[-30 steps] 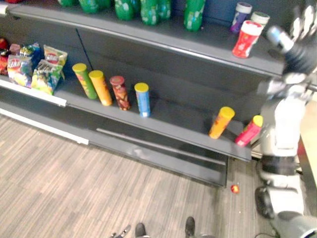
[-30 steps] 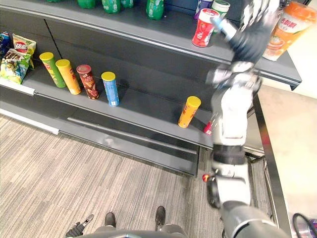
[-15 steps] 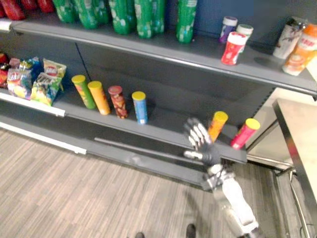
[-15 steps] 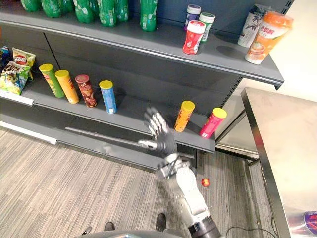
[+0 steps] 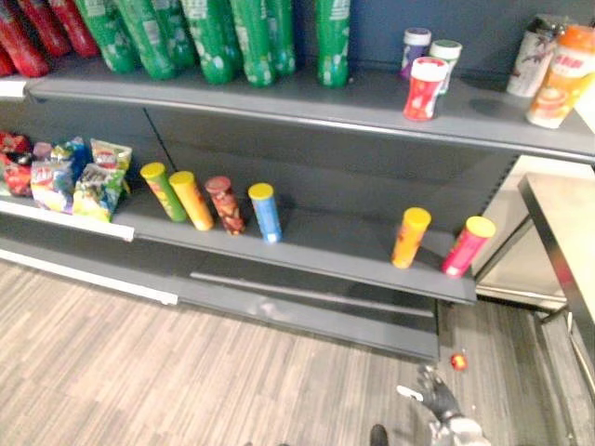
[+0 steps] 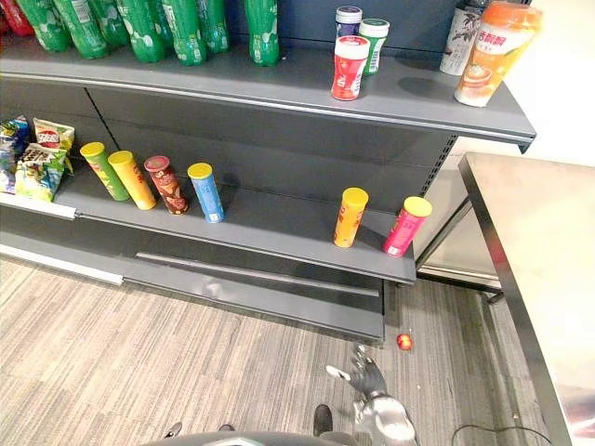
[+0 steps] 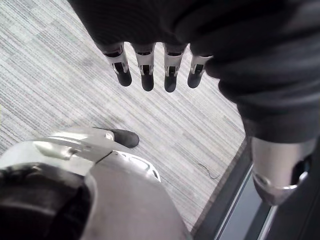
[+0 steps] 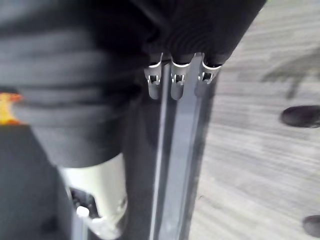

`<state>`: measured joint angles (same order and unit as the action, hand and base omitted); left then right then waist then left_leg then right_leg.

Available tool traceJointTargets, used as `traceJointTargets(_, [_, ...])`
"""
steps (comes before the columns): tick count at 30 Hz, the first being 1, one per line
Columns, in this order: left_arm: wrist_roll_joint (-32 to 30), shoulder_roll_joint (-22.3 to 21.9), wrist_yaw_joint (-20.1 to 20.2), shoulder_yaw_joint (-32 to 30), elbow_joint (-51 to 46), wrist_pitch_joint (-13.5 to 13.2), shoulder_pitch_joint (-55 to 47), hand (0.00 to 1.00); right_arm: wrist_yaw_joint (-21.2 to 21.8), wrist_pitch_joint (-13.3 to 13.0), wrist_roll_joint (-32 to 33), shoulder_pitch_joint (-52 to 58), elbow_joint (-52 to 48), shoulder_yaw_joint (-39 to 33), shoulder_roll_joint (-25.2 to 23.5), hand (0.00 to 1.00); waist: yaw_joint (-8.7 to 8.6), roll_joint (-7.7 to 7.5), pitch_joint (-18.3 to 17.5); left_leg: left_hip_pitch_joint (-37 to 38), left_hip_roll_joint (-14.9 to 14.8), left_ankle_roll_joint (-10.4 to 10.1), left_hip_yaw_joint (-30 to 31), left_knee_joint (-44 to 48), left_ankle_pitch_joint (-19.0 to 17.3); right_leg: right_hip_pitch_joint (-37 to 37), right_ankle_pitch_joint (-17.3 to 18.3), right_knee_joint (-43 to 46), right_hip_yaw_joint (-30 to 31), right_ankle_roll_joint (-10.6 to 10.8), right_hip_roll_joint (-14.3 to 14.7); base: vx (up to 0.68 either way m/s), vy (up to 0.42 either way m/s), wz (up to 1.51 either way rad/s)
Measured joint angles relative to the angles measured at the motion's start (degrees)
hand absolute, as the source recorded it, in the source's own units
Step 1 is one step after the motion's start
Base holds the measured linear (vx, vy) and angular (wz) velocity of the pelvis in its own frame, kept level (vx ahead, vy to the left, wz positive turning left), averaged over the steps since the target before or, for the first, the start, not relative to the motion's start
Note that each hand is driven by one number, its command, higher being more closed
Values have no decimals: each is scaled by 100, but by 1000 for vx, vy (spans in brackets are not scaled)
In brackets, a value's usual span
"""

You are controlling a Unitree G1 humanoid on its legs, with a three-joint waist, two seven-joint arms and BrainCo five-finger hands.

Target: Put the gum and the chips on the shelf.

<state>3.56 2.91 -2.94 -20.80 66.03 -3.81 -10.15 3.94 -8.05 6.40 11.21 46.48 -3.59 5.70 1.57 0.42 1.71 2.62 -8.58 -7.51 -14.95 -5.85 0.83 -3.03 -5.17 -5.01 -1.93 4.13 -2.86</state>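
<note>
A red gum jar [image 5: 423,88] stands upright on the top shelf [image 5: 279,98], beside a purple-lidded jar [image 5: 413,49] and a green-lidded jar [image 5: 445,59]. On the shelf below [image 5: 316,246], an orange chips can [image 5: 410,238] and a pink chips can [image 5: 467,246] lean near the right end. My right hand [image 6: 367,379] hangs low over the floor in front of the shelves, open and holding nothing. My left hand [image 7: 150,70] points at the floor with straight fingers, also holding nothing.
Green, orange, brown and blue chips cans [image 5: 214,197] stand in a row further left, with snack bags [image 5: 70,177] beyond. Green bottles [image 5: 232,37] line the top shelf. A small red thing [image 5: 457,360] lies on the floor. A steel table [image 6: 530,242] stands at the right.
My right arm has dropped from by the red jar at the top shelf, past the lower shelf, down to near the floor. The camera has shifted too.
</note>
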Motion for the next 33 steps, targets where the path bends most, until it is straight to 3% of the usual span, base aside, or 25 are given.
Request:
traceJointTargets(4, [10,20,36,32,1,0,0,0,-246,64,-191,-89,957,-737,-1,0,-9,-10,4,68,12,-3,7,-1,-32,68,28,10,-45,2,-17,16,-1,1])
traceJointTargets(11, [31,58,93,81,10,2,-11,0,-423,198,-207,-90,1485,-1213,-59,0,-52,-24,16,169,51,20,24,-1,-61,199,77,10,-91,40,-59,11,4,4])
traceJointTargets(15, [65,90,100,104,11,5,-20,0,-473,265,-274,-71,1713,-1807,-120,0,-182,-55,90,211,95,108,129,124,-164,184,298,336,-137,95,-141,19,26,14])
traceJointTargets(17, [88,119,128,123,4,3,61,0,-476,287,-397,-3,1769,-2077,-204,0,-200,-97,282,92,59,121,143,925,-581,106,626,976,-101,131,-212,16,44,1])
traceJointTargets(20, [243,40,181,-182,2,9,87,0,-465,280,-378,134,1673,-2501,-388,0,-289,-53,376,-162,-119,171,-81,1946,-1134,-53,708,1294,144,171,-190,-49,66,-51])
traceJointTargets(22, [297,-41,197,-376,-61,7,124,0,-467,287,-363,135,1442,-2516,-470,0,-295,-17,393,-595,-417,224,-576,2754,-1564,-449,594,1288,580,329,7,-126,140,-148])
traceJointTargets(23, [295,-63,182,-501,-67,8,136,0,-477,289,-346,146,1191,-2517,-585,0,-280,-19,401,-836,-708,307,-1138,3165,-1826,-749,558,1044,601,313,32,-163,160,-191])
traceJointTargets(24, [292,-119,179,-550,-69,8,144,0,-490,292,-290,140,1112,-2520,-607,0,-271,94,431,-822,-824,351,-1429,3172,-1867,-771,578,946,357,263,-11,-155,150,-238])
traceJointTargets(26, [288,-99,129,-638,-182,-2,186,0,-569,294,-123,133,1010,-2518,-686,0,-264,-4,684,-437,-1113,458,-2372,3128,-1962,-888,713,1469,-1387,-30,-448,-94,118,-208])
traceJointTargets(28, [289,-25,128,-493,-187,4,186,0,-644,305,-124,235,1072,-2521,-736,0,-256,-35,698,-209,-1165,379,-2888,3003,-1882,-798,838,2222,-2220,-209,-796,-14,103,-145])
traceJointTargets(31, [290,122,157,-39,-206,0,273,0,-647,340,-124,227,1327,-2542,-682,0,-299,-63,687,-27,-907,395,-3469,2560,-1618,-331,917,2492,-2615,-179,-1176,50,8,-99])
traceJointTargets(33, [288,184,197,160,-209,-21,451,0,-652,392,-124,72,1488,-2559,-620,0,-283,-137,690,-9,-754,366,-3744,2256,-1373,-201,933,1910,-2791,-127,-1122,2,-104,-75])
